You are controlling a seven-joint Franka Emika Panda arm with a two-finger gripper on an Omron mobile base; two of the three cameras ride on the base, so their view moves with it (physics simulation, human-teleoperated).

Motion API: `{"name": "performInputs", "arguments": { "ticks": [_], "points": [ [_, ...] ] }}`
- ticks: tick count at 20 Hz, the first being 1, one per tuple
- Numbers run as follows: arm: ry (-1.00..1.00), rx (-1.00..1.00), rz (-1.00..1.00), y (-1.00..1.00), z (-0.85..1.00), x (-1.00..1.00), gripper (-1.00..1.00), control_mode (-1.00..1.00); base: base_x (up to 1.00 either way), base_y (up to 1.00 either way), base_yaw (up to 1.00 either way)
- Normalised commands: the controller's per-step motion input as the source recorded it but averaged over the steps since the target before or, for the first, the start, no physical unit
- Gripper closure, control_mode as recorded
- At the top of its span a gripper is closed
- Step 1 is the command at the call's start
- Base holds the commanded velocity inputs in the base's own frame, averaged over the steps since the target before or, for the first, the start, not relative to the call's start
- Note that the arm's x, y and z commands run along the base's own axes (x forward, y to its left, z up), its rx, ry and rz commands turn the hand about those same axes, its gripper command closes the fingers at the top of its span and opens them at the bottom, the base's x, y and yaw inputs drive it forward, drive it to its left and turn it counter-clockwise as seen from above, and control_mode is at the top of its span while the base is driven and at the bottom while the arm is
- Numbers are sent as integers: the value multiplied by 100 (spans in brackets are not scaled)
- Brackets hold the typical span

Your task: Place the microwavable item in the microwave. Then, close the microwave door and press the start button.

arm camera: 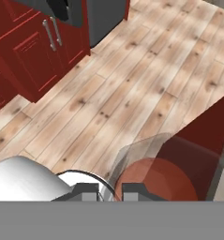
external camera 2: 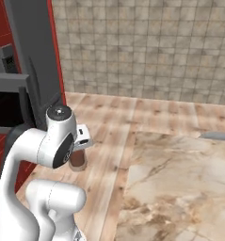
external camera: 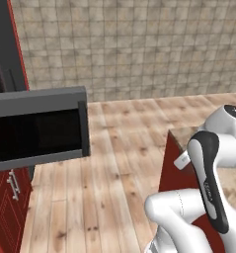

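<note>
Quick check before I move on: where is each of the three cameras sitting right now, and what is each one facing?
Left base view: behind the arm on its left, facing the open microwave door and tiled wall; the arm's white links rise at lower right.
Right base view: behind the arm on its right, facing floor and marble counter; the arm rises at lower left, with the glass tumbler under its hand.
Hand view: on the hand, looking down past the shut gripper and tumbler at red cabinets.
Both base views share the door, wall and plank floor.

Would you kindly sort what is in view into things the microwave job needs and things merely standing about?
Job: glass tumbler, held in the shut gripper; open microwave door.
Bystanders: red cabinets; marble counter; tiled wall.
</note>
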Motion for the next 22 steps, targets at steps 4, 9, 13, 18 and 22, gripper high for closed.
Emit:
{"name": "performInputs", "arguments": {
  "ticks": [4,9,13,18,22],
  "points": [
    [0,0,0,0,0,0,100,100,77,-40,0],
    [0,0,0,0,0,0,100,100,97,-4,-4],
    [0,0,0,0,0,0,100,100,100,-1,-3],
    [0,0,0,0,0,0,100,100,99,-2,-1],
    [0,0,0,0,0,0,100,100,100,0,0]
  ]
}}
